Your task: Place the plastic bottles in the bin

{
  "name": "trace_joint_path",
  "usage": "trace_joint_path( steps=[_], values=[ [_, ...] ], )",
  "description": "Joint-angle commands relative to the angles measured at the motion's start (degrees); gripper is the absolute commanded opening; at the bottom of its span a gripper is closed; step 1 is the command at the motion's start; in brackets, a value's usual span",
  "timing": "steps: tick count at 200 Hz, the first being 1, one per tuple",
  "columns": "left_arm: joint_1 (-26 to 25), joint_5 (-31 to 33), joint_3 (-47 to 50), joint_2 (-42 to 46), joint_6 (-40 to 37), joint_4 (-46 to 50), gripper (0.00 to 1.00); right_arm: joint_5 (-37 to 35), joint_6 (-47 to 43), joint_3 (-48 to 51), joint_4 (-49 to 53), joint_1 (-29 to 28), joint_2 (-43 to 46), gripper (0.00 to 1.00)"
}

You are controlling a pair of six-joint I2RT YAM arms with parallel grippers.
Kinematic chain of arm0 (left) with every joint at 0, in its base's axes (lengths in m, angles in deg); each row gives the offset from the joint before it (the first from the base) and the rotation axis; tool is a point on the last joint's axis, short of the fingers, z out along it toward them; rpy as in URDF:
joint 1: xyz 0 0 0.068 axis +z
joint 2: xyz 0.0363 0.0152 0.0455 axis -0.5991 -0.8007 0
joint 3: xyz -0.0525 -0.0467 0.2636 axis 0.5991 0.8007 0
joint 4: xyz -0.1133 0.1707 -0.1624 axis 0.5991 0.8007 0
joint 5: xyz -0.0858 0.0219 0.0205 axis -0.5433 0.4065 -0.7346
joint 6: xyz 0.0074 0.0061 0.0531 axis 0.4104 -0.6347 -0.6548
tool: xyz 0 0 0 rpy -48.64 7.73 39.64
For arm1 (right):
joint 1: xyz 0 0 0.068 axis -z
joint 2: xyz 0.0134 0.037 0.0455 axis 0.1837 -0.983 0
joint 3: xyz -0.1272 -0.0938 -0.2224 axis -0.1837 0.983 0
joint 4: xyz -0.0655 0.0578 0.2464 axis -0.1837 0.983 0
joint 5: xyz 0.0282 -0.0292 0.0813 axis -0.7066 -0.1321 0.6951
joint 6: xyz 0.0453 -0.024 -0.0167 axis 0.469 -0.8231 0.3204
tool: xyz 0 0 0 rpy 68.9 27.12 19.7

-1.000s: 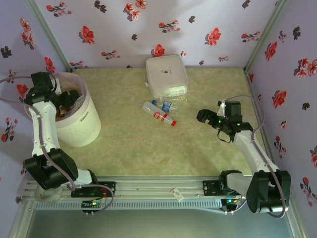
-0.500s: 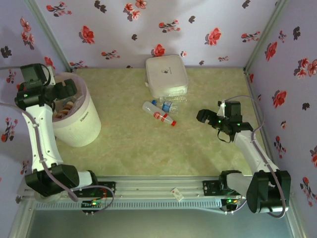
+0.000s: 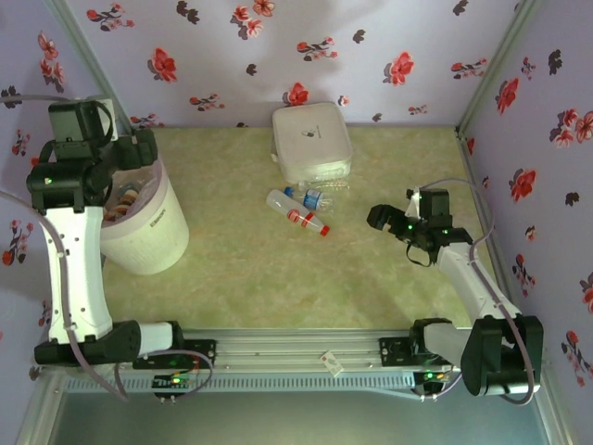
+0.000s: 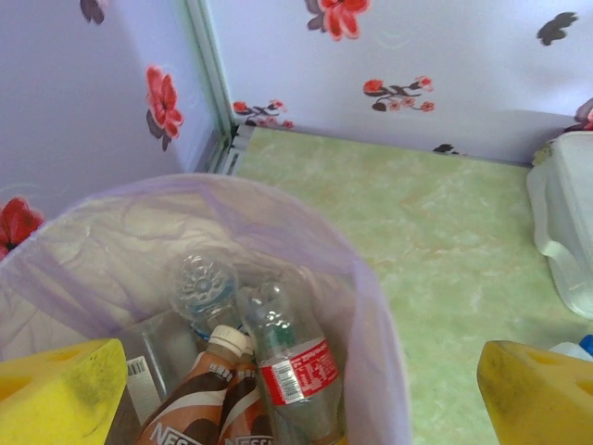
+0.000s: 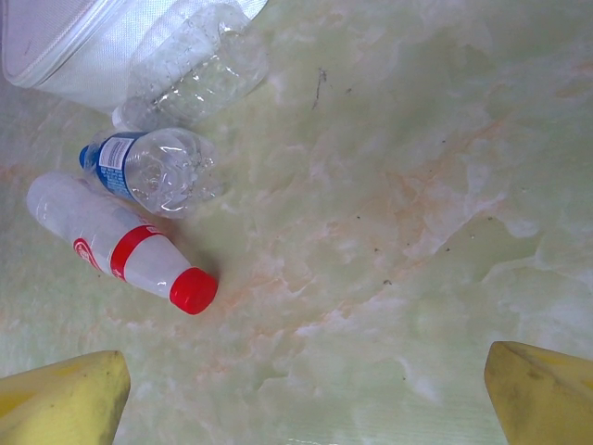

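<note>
The bin [image 3: 156, 232] is a white bucket with a pale bag, standing at the table's left. My left gripper [image 3: 139, 151] hovers open above its far rim with nothing between its fingers. In the left wrist view the bag's rim [image 4: 306, 218] encloses a clear red-labelled bottle [image 4: 295, 366], two brown-wrapped bottles [image 4: 199, 403] and a clear bottle base [image 4: 204, 286], below my left gripper [image 4: 301, 408]. Three plastic bottles lie mid-table: a white one with a red cap [image 3: 298, 217] [image 5: 120, 246], a blue-labelled one [image 3: 311, 197] [image 5: 153, 171], and a crushed clear one [image 5: 195, 60]. My right gripper [image 3: 378, 218] [image 5: 301, 400] stands open to their right.
A flat white square box [image 3: 310, 139] [image 5: 56, 37] [image 4: 567, 222] sits at the back centre, touching the crushed bottle. Flowered walls close in the table on three sides. Bare green tabletop lies between the bottles and my right gripper.
My left arm has risen out of the bin and swung toward the back, its gripper still open. The right arm and the three bottles have not moved.
</note>
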Motion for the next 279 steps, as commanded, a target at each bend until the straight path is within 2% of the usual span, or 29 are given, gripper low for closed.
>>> trace_joint_path(
  steps=[1, 57, 84, 109, 125, 154, 207, 250, 279],
  values=[
    [-3.8, 5.14, -3.5, 0.71, 0.78, 2.51, 0.97, 0.38, 0.56, -1.57, -0.77, -0.45, -0.15, 0.99],
    [-17.84, 14.69, -13.39, -2.58, 2.02, 7.41, 0.94, 0.16, 0.61, -2.09, -0.68, -1.01, 0.02, 0.99],
    [-24.46, 17.33, -15.25, -4.61, 2.33, 7.82, 0.94, -0.12, 0.55, -2.66, -0.59, -1.82, 0.03, 0.99],
    [-29.73, 17.15, -15.22, -6.58, 3.21, 6.42, 0.94, -0.79, -0.42, -3.7, -1.11, -4.14, -0.45, 0.98],
    [-31.86, 12.35, -14.1, -7.35, 4.69, 3.88, 0.94, -2.42, -2.31, -5.1, -1.33, -7.38, -1.46, 0.97],
    [-33.24, 1.77, -8.33, -7.5, 7.54, -3.54, 0.95, -7.88, -8.66, -9.0, -0.53, -15.4, -6.06, 0.95],
    [-33.25, -7.34, 6.84, -4.36, 15.45, -18.24, 0.98, -18.75, -21.78, -17.58, 0.61, -29.34, -21.74, 0.89],
    [-32.88, -8.26, 23.43, 2.28, 21.65, -26.66, 1.0, -22.16, -26.06, -22.06, -3.33, -31.69, -32.5, 0.84],
    [-31.91, -8.24, 30.96, 7.46, 25.62, -29.75, 1.0, -23.05, -26.55, -24.32, -5.75, -32.07, -37.39, 0.83]
  ],
)
